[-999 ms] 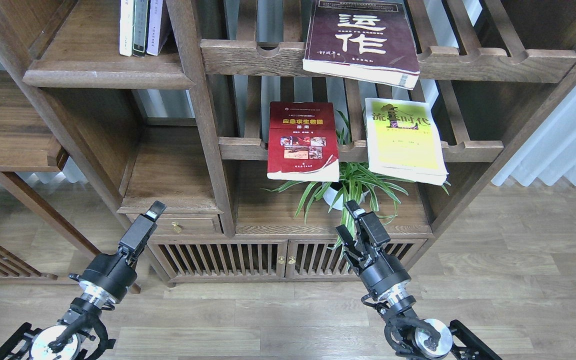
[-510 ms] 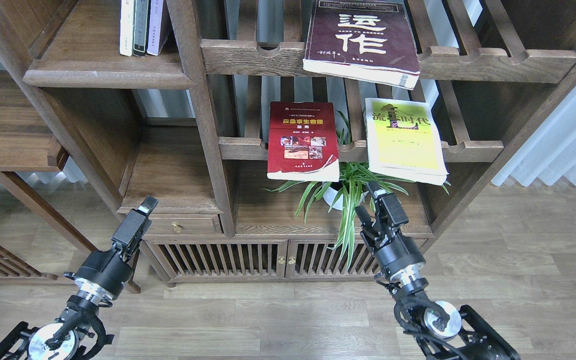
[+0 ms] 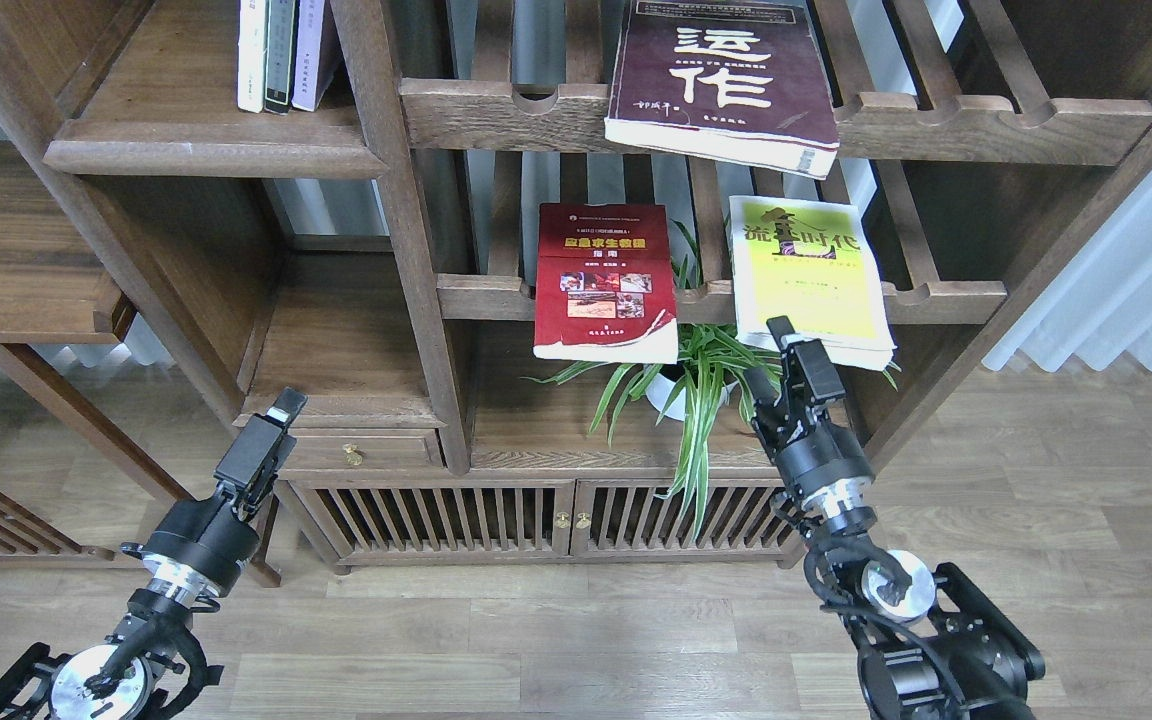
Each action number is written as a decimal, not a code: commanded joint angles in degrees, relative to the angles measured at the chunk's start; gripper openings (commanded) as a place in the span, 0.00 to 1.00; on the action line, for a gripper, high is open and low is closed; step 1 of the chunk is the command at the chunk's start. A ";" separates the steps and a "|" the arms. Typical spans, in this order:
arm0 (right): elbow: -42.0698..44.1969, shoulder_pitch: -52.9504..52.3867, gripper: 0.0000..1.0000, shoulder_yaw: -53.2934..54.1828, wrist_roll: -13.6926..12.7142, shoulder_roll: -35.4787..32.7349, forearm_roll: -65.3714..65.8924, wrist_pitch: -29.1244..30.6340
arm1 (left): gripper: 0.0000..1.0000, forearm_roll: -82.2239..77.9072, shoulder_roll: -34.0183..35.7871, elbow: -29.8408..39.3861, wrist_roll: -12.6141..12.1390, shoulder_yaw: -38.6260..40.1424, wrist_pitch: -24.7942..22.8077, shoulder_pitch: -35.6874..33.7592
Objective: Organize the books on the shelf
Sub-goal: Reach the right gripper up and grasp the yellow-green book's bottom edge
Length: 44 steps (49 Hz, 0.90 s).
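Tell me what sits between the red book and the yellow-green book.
In the head view, between the red book and yellow-green book: rack rail and plant leaves.

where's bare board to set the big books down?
Upper-left shelf: bare left of the thin books, up to the side panel. Board above the drawer is bare too. Crowded: around the plant, under the red book.

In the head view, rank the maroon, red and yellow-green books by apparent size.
1. maroon book, though its top is cropped
2. yellow-green book and red book: too alike to rank.
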<state>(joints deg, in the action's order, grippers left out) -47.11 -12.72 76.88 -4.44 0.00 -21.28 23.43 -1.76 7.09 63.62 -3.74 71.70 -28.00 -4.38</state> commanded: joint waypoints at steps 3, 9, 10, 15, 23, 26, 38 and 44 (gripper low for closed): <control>0.09 -1.35 0.95 2.48 3.56 0.00 -0.08 -7.87 | 1.00 -0.08 -0.15 -0.08 0.67 0.02 0.00 -0.01; 0.18 -1.35 0.87 3.01 6.02 0.00 -0.43 -10.07 | 1.00 0.00 -0.15 -0.08 0.84 0.80 0.00 -0.01; 0.18 -1.35 0.86 3.01 6.11 0.00 -0.51 -10.07 | 1.00 0.00 -0.15 -0.08 0.84 0.98 0.00 -0.01; 0.18 -1.52 0.73 3.10 6.90 0.00 -2.18 -9.98 | 1.00 0.00 -0.33 -0.08 0.84 1.69 0.00 -0.01; 0.09 -1.70 0.56 4.15 6.99 0.00 -3.94 -9.63 | 1.00 0.00 -0.33 -0.08 0.84 1.69 0.00 -0.01; 0.00 -2.05 0.52 4.07 6.99 0.00 -4.03 -9.63 | 1.00 0.00 -0.50 -0.08 0.84 1.77 0.00 -0.01; 0.00 -1.87 0.09 3.89 7.08 0.00 -4.03 -5.86 | 1.00 0.00 -1.03 -0.17 0.84 2.39 0.00 -0.10; 0.09 -1.70 0.05 3.10 7.08 0.00 -3.86 -3.92 | 1.00 0.00 -1.38 -0.69 0.84 2.74 0.00 -0.19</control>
<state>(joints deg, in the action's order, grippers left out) -47.10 -14.69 80.72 2.65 0.00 -25.32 17.25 -1.77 6.05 63.44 -2.84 74.05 -28.00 -4.49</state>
